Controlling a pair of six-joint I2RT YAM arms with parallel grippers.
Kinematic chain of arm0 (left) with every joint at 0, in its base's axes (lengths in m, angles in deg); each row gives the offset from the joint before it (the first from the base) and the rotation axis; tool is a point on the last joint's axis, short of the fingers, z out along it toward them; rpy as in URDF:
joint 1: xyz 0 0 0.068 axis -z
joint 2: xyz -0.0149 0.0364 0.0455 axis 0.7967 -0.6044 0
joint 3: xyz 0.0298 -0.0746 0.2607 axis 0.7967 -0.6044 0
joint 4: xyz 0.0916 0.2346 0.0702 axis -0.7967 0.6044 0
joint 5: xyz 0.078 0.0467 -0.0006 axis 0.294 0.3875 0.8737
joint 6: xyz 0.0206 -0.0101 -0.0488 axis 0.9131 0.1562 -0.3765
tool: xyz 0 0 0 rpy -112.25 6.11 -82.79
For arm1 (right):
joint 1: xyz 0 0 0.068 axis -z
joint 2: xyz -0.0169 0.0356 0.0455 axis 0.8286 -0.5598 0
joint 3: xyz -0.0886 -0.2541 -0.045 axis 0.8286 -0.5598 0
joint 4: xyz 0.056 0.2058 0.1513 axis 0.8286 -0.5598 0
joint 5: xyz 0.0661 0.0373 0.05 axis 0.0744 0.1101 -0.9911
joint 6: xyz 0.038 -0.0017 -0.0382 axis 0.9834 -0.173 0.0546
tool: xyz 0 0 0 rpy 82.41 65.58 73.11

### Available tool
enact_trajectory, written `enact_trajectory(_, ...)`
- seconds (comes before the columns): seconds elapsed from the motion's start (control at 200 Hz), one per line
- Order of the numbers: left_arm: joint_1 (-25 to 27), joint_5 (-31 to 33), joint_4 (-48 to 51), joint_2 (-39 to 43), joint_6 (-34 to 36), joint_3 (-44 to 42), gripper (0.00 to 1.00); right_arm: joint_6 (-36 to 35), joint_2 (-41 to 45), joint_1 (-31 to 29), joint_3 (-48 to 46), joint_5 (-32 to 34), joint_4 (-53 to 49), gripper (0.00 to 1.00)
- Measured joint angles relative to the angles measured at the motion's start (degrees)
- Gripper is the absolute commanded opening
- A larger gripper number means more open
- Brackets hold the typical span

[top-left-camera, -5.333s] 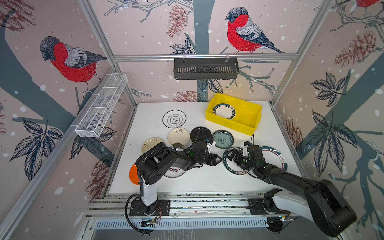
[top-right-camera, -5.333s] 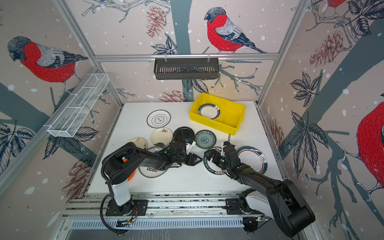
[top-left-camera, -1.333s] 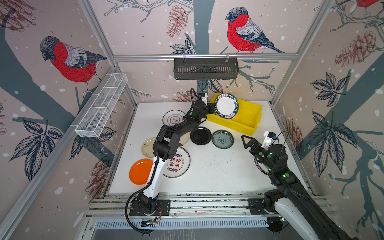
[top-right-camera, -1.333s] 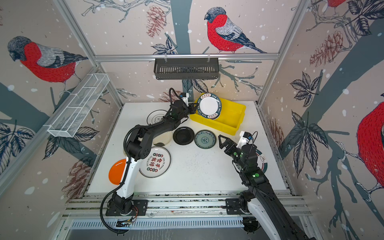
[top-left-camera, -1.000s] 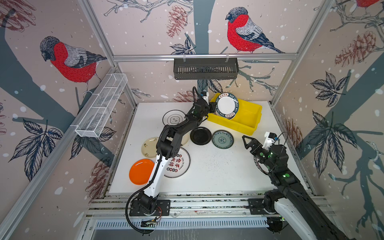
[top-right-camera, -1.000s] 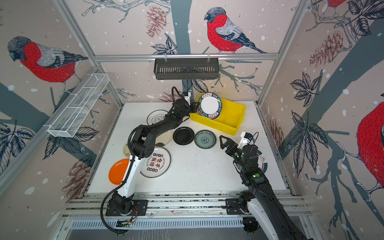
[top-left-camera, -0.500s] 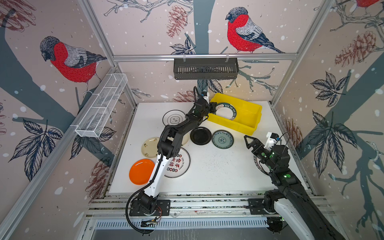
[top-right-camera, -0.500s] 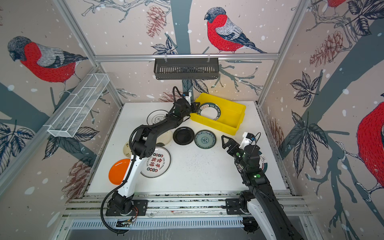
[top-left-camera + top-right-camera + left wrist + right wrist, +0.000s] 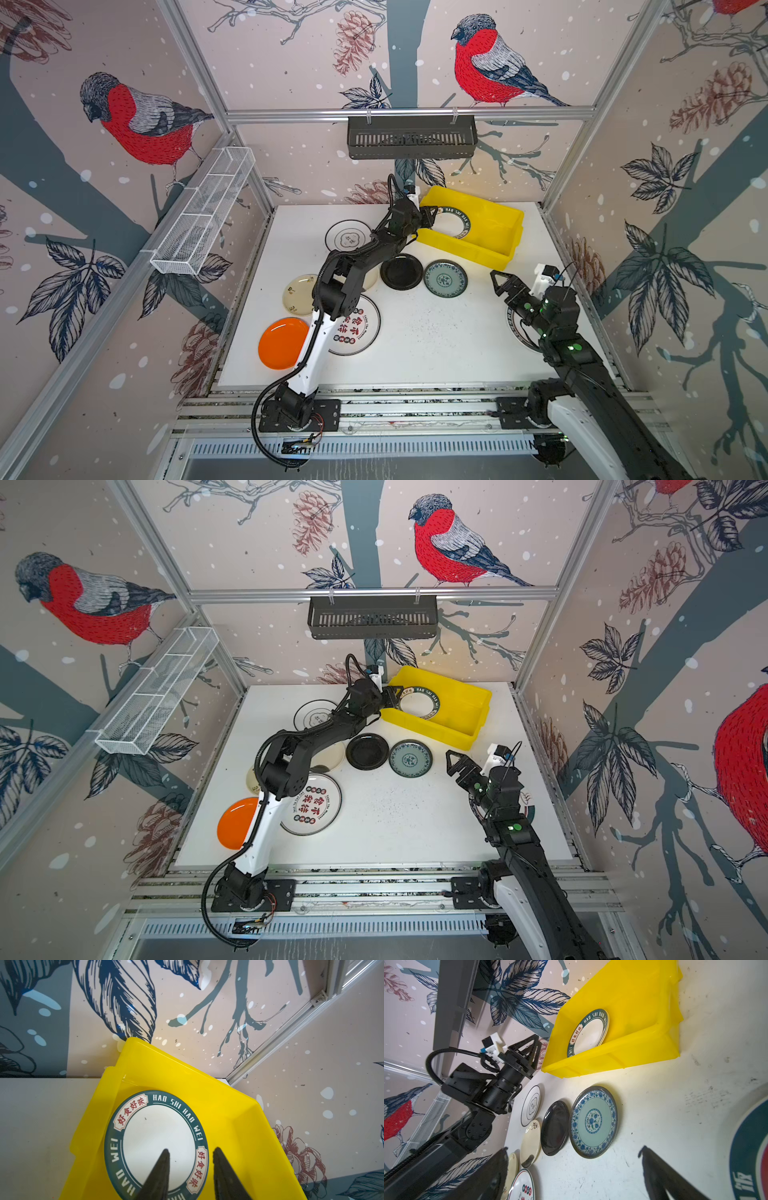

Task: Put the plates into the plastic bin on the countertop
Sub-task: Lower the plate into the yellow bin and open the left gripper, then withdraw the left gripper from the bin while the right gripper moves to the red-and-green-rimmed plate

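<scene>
Your left gripper (image 9: 191, 1150) stood part-open and empty at the far plastic bin's (image 9: 228, 1109) left end, above the lettered plate (image 9: 158, 1138) inside (other plates (image 9: 444, 278) lay on the countertop (image 9: 436, 340)); your right gripper (image 9: 500, 281) gaped wide, empty

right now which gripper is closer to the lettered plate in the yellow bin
Left. The left gripper is right at the lettered plate's edge, over the yellow bin's rim; the right gripper is off over the countertop, outside the bin.
</scene>
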Motion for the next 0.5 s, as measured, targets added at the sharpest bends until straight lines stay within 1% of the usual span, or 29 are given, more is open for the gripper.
enact_trajectory(0.095,0.7,0.3,-1.9,3.6,1.5,-4.9,0.66,-0.8,-1.6,0.3,1.2,-0.1,-0.8,0.99)
enact_trajectory(0.105,0.8,0.3,-2.2,4.1,1.7,-5.5,0.7,-0.9,-1.7,0.3,1.4,-0.1,-0.9,0.99)
enact_trajectory(0.12,0.9,0.5,-2.6,4.7,1.6,-6.3,0.78,-1.2,-1.9,0.3,1.5,-0.2,-1.1,0.99)
enact_trajectory(0.125,0.9,0.5,-2.7,5.0,1.6,-6.8,0.88,-1.3,-2.1,0.3,1.6,-0.2,-1.2,0.99)
enact_trajectory(0.13,1.0,0.5,-2.8,5.2,1.7,-7.0,0.93,-1.4,-2.1,0.3,1.7,-0.2,-1.3,0.99)
enact_trajectory(0.135,1.0,0.6,-3.0,5.4,1.8,-7.4,0.95,-1.5,-2.3,0.3,1.8,-0.2,-1.4,0.99)
enact_trajectory(0.145,1.1,0.8,-3.3,5.9,2.0,-8.0,0.97,-1.5,-2.4,0.3,1.9,-0.2,-1.6,0.99)
enact_trajectory(0.355,3.0,3.0,-6.9,15.5,5.8,-20.5,0.97,-3.2,-5.0,0.7,5.1,-0.1,-6.0,0.99)
enact_trajectory(0.495,4.1,4.8,-7.6,22.1,8.4,-26.9,0.97,-5.1,-9.1,4.8,7.5,2.6,-11.1,0.99)
